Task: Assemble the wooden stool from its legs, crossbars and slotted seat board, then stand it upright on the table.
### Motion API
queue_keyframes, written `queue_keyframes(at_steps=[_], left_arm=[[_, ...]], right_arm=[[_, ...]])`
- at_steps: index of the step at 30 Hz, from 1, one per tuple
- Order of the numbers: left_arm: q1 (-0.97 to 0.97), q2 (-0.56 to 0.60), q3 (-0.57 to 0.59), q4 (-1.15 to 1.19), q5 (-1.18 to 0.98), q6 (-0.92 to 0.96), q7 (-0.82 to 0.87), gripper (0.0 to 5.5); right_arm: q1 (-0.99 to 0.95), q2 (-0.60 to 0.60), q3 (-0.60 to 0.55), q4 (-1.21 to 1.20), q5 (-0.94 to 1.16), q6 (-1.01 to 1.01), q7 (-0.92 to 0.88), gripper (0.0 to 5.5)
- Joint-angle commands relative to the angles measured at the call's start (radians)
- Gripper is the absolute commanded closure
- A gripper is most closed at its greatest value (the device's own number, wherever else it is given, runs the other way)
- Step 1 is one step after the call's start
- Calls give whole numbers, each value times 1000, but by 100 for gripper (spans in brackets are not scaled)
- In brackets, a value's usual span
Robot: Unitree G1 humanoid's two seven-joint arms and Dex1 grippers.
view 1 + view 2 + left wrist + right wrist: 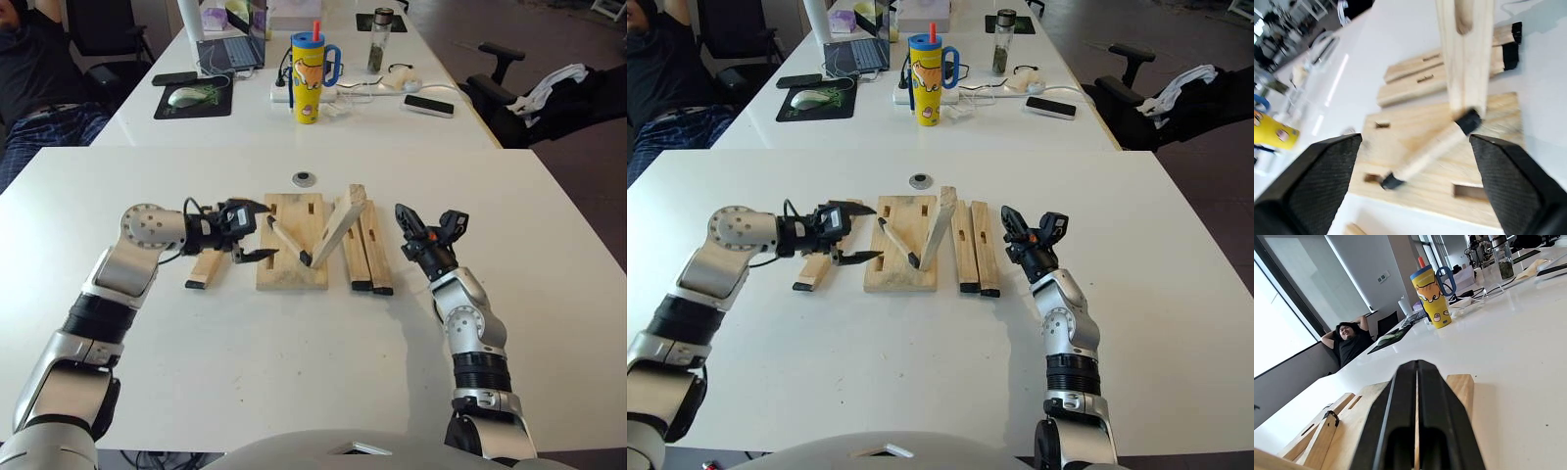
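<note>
Pale pine parts lie partly assembled at the centre of the head view. The slotted seat board [279, 274] is flat, a round crossbar [287, 240] rests on it, and one leg [338, 227] stands aslant in a slot on its right side, with spare legs [356, 257] just to the right. The left gripper [261, 233] hangs wide apart at the board's left edge, facing the crossbar. The right gripper [405, 215], pressed together and empty, sits right of the legs. A clean pick likely needs the jaws square across the crossbar's middle, clear of the leaning leg.
</note>
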Motion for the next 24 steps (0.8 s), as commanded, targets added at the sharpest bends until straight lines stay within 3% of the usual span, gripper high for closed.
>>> queue_keyframes(at_steps=[1, 9, 24], left_arm=[[-164, -41, -92, 224, 94, -191, -91, 141], [-433, -99, -273, 701, 341, -571, -181, 141], [-595, -240, -289, 1035, 469, -592, -171, 141]], right_arm=[[-25, 5, 1, 23, -8, -10, 7, 550], [-42, 17, 6, 35, -5, -11, 18, 550], [7, 95, 21, -13, -3, -17, -15, 550]])
